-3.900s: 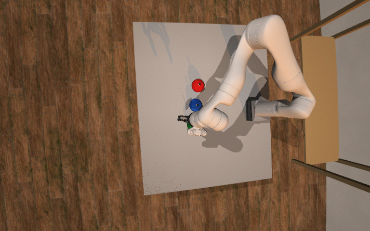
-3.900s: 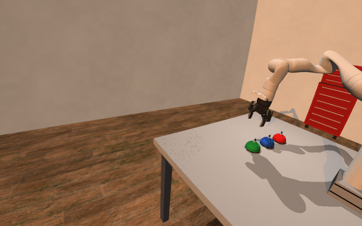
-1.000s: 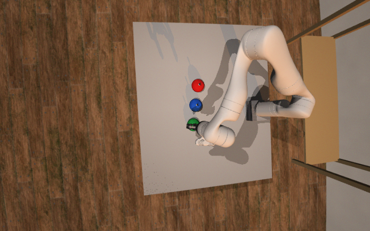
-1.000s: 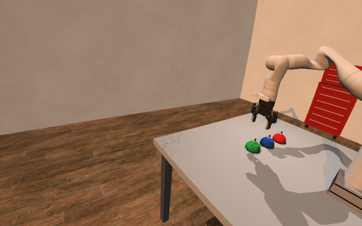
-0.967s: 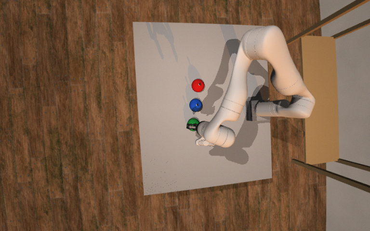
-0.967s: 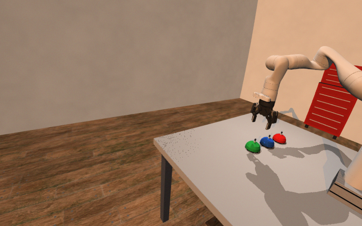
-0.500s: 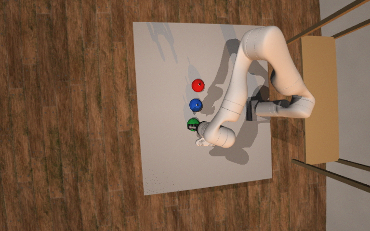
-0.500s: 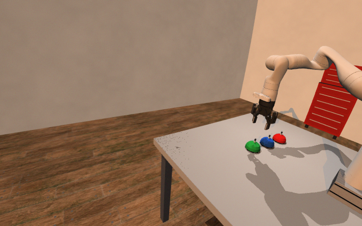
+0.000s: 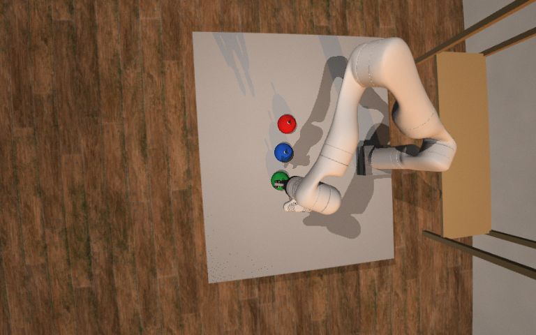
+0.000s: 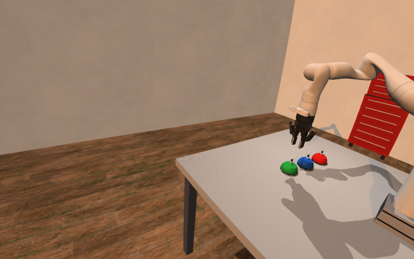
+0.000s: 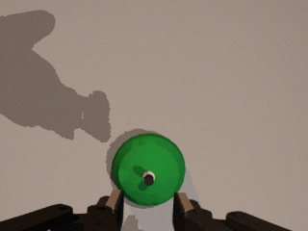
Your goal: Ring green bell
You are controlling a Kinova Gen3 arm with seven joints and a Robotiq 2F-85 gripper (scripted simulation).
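The green bell [image 9: 279, 179] sits on the grey table, last in a row with the blue bell [image 9: 283, 152] and the red bell [image 9: 286, 123]. In the exterior view the green bell [image 10: 288, 168] is nearest the camera, then the blue bell [image 10: 305, 163] and the red bell [image 10: 319, 158]. My gripper [image 10: 297, 144] hangs in the air above the green bell, pointing down, well clear of it. In the wrist view the green bell [image 11: 148, 168] and its small button [image 11: 149, 179] lie just ahead of my gripper [image 11: 148, 205]. The fingers are partly drawn in, with a gap between them and nothing held.
The blue bell stands close beside the green one. A red drawer cabinet [image 10: 378, 122] stands behind the table by the wall. A wooden shelf [image 9: 462, 144] is behind the arm's base. The table's edge is to the left of the bells.
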